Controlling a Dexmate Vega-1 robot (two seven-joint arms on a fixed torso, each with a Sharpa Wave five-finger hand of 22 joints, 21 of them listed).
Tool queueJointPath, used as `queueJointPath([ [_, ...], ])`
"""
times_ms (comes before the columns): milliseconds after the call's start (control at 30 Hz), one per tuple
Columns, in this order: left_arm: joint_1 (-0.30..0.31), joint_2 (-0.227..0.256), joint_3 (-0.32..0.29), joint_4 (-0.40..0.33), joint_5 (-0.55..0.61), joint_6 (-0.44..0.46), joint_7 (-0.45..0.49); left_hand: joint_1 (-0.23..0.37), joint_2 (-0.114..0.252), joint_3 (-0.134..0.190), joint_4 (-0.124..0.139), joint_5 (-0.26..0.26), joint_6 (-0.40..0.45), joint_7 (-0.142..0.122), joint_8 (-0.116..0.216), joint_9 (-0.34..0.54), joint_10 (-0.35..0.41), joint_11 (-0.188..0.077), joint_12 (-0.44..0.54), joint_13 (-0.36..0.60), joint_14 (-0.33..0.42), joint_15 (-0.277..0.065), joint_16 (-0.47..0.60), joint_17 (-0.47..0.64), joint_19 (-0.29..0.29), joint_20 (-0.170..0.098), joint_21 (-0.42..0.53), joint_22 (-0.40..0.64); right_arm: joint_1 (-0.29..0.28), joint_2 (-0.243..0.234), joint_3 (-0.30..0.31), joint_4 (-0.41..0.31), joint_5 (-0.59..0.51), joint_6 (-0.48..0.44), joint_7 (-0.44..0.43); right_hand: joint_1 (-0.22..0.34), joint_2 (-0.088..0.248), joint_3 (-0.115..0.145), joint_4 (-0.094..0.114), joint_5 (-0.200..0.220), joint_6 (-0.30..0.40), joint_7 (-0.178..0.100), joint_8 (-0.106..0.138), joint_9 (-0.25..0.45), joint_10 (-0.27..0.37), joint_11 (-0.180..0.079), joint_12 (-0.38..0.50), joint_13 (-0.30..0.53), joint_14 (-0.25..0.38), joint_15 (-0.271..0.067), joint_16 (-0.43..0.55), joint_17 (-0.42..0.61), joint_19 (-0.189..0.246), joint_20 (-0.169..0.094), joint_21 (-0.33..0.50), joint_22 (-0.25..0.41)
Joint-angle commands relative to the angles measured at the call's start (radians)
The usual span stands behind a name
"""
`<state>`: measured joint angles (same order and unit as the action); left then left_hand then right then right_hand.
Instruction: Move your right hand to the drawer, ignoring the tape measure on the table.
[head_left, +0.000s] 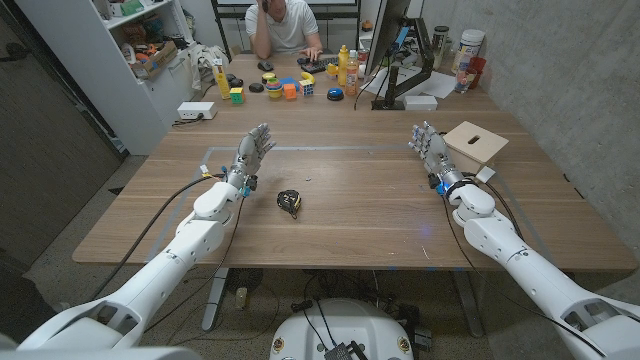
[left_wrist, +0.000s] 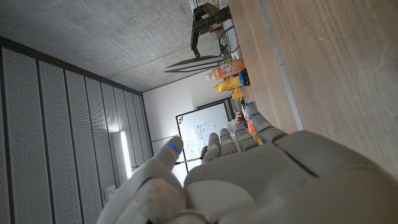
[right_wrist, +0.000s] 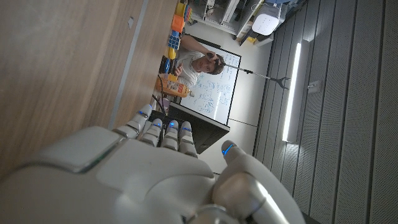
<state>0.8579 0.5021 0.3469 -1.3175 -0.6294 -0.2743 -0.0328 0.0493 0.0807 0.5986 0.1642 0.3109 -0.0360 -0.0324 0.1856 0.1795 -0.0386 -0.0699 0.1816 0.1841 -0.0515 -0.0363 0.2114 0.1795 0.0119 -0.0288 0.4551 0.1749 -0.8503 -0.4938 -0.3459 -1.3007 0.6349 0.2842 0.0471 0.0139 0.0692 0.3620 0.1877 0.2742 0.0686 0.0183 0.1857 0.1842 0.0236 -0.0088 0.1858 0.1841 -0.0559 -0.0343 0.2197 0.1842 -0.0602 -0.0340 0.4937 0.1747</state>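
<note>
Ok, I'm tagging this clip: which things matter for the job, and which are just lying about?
Job: right hand; drawer, the wooden box beside it.
Lying about: tape measure, to be ignored; left hand; puzzle cubes; bottles.

Pale wooden drawer (head_left: 476, 141), seemingly closed, far right; black-yellow tape measure (head_left: 291, 203) mid-table

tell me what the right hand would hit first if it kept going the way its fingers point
Probably nothing close: the right hand points up the bare table, passing beside the wooden box. Further on stands a monitor, though depth is unclear.

Head camera overlooks the table (head_left: 340, 215); turned wrist cameras perhaps share its far edge.
</note>
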Motion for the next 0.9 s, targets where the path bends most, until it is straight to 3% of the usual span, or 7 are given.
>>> queueJointPath([
  [33, 0.025, -0.05, -0.065, -0.01, 0.059, 0.033, -0.032, 0.001, 0.074, 0.007, 0.0, 0.006, -0.006, -0.002, 0.005, 0.005, 0.001, -0.007, 0.004, 0.002, -0.006, -0.027, 0.006, 0.004, 0.006, -0.061, 0.003, 0.003, -0.014, 0.049, 0.062, 0.005, -0.052, -0.028, 0.043, -0.004, 0.108, 0.007, 0.0, 0.007, 0.008, -0.002, 0.004, 0.003, 0.009, 0.001, 0.007, 0.005, -0.005, -0.057, 0.006, 0.001, -0.006, -0.148, 0.004, 0.001],
  [333, 0.026, -0.087, -0.105, 0.003, 0.096, 0.045, -0.061, 0.001, 0.074, 0.007, 0.0, 0.006, -0.006, -0.002, 0.004, 0.005, 0.0, -0.006, 0.004, 0.002, -0.007, -0.026, 0.005, 0.004, 0.007, -0.059, -0.001, 0.003, -0.02, 0.075, 0.096, 0.006, -0.085, -0.033, 0.07, -0.004, 0.107, 0.005, 0.0, 0.006, 0.007, -0.004, 0.004, 0.003, 0.008, 0.001, 0.007, 0.005, -0.004, -0.056, 0.005, 0.001, -0.004, -0.146, -0.001, 0.001],
  [433, 0.025, -0.096, -0.113, 0.008, 0.107, 0.049, -0.069, 0.001, 0.074, 0.007, 0.0, 0.006, -0.006, -0.003, 0.005, 0.005, 0.0, -0.007, 0.004, 0.002, -0.008, -0.026, 0.005, 0.004, 0.006, -0.06, -0.002, 0.003, -0.025, 0.075, 0.101, -0.003, -0.115, -0.021, 0.063, -0.004, 0.098, -0.001, -0.002, 0.005, 0.005, -0.014, 0.003, 0.003, 0.029, 0.01, 0.014, 0.005, 0.0, -0.048, 0.004, 0.0, 0.005, -0.121, -0.002, 0.002],
  [600, 0.019, -0.111, -0.125, 0.021, 0.12, 0.053, -0.083, 0.001, 0.074, 0.007, 0.0, 0.006, -0.006, -0.003, 0.004, 0.005, 0.001, -0.007, 0.004, 0.002, -0.007, -0.027, 0.005, 0.004, 0.007, -0.059, -0.004, 0.003, -0.036, 0.058, 0.103, -0.048, -0.19, -0.034, 0.013, 0.011, 0.063, -0.017, -0.022, 0.0, 0.014, -0.033, 0.007, 0.004, 0.058, 0.022, 0.018, 0.005, 0.037, -0.019, 0.006, -0.006, 0.05, -0.037, -0.002, 0.001],
  [700, 0.017, -0.117, -0.13, 0.027, 0.128, 0.054, -0.091, 0.001, 0.074, 0.007, 0.0, 0.006, -0.006, -0.003, 0.005, 0.005, 0.0, -0.007, 0.003, 0.002, -0.008, -0.027, 0.005, 0.004, 0.008, -0.06, -0.005, 0.003, -0.039, 0.052, 0.106, -0.065, -0.221, -0.037, -0.002, 0.018, 0.054, -0.021, -0.028, -0.001, 0.023, -0.039, 0.01, 0.004, 0.071, 0.021, 0.021, 0.006, 0.046, -0.005, 0.005, -0.008, 0.061, -0.017, -0.004, 0.001],
  [900, 0.011, -0.129, -0.14, 0.041, 0.14, 0.055, -0.101, 0.001, 0.075, 0.007, 0.0, 0.006, -0.006, -0.002, 0.005, 0.005, 0.0, -0.006, 0.004, 0.002, -0.007, -0.027, 0.005, 0.004, 0.009, -0.059, -0.007, 0.004, -0.035, 0.048, 0.12, -0.087, -0.238, -0.013, 0.017, 0.027, 0.041, -0.025, -0.038, -0.002, 0.028, -0.036, 0.011, 0.004, 0.075, 0.028, 0.02, 0.006, 0.05, 0.007, 0.002, -0.009, 0.064, -0.011, -0.008, 0.001],
])
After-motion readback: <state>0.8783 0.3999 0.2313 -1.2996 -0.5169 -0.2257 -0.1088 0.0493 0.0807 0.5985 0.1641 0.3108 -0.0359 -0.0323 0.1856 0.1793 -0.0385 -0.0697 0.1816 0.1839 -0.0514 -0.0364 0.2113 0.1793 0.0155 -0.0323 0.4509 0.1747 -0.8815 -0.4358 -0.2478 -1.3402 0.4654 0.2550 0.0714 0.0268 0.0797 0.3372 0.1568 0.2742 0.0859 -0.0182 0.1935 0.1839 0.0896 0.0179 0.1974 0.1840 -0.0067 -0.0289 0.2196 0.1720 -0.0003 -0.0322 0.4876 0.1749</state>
